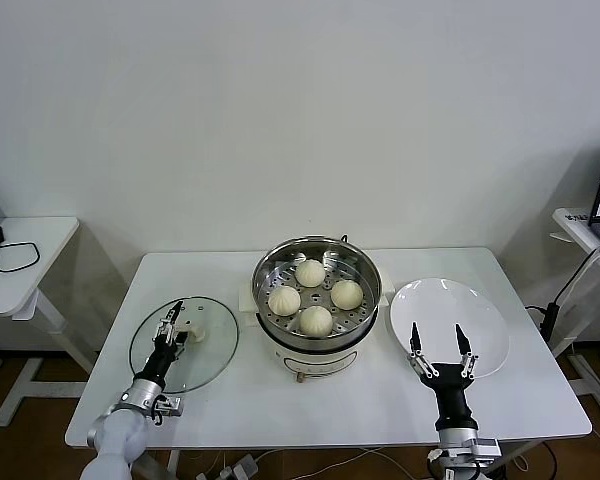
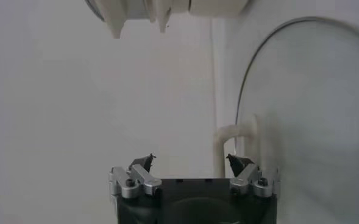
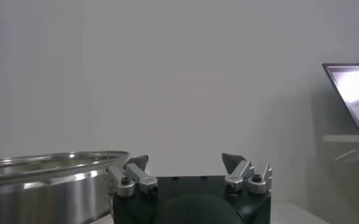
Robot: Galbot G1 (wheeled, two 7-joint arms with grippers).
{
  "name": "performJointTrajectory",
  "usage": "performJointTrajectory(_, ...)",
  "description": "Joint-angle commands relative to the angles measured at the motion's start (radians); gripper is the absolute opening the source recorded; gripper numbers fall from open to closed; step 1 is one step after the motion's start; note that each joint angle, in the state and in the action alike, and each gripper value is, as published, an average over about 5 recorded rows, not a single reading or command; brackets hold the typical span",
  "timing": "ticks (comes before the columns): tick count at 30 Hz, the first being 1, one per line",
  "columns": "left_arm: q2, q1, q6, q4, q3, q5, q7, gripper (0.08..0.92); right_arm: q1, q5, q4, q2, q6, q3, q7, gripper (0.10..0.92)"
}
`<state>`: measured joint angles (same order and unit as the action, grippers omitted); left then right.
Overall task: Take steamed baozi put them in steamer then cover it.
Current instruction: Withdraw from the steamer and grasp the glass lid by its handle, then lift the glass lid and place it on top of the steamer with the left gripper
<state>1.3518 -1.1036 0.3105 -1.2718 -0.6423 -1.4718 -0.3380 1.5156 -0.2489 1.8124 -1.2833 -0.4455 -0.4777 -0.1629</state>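
Buns, four of them, small, round, cream-white with pleated tops point(image 1: 314, 295), sit on the perforated floor of the one round, shiny stainless-steel steamer basket on its white cooker base point(image 1: 265, 268) at the middle of the white table point(image 1: 330, 400). We count one flat round glass lid with a cream handle point(image 1: 210, 355), lying flat on the table to the left of the steamer and apart from it, and one flat round white plate point(image 1: 485, 330) on the right, bare. Our left gripper point(image 1: 169, 327) hovers over the lid with its open fingers just short of the cream handle point(image 2: 234, 139), which in the left wrist view stands just ahead of one fingertip. Our right gripper point(image 1: 439, 350) hangs at the near edge of the plate, fingers spread wide and holding nothing; the steamer's steel rim point(image 3: 51, 165) shows beside it in the right wrist view. All four buns lie well apart from both grippers
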Motion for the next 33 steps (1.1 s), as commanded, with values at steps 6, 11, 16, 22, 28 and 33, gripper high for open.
performJointTrajectory(6,0.004,0.039,-0.011,0.094,0.018,-0.018,-0.019,0.653,-0.004,0.009,-0.025,-0.001,-0.006,0.003,0.001,0.823)
performJointTrajectory(11,0.005,0.038,-0.014,0.094,0.014,-0.020,-0.030,0.514,-0.005,0.011,-0.026,-0.001,-0.007,0.005,0.001,0.823)
performJointTrajectory(16,0.003,0.034,-0.015,0.087,0.006,-0.020,-0.037,0.367,-0.006,0.014,-0.026,-0.005,-0.009,0.010,0.001,0.823)
performJointTrajectory(22,0.014,-0.010,-0.021,-0.050,-0.011,-0.016,-0.037,0.211,-0.009,0.017,-0.026,-0.008,-0.011,0.014,0.001,0.823)
performJointTrajectory(28,0.015,-0.105,-0.066,-0.335,-0.063,0.005,0.007,0.190,-0.013,0.018,-0.022,-0.009,-0.011,0.016,0.001,0.823)
performJointTrajectory(33,-0.023,-0.209,-0.170,-0.572,-0.080,0.086,0.130,0.190,-0.019,0.014,-0.025,-0.005,-0.011,0.019,0.001,0.823)
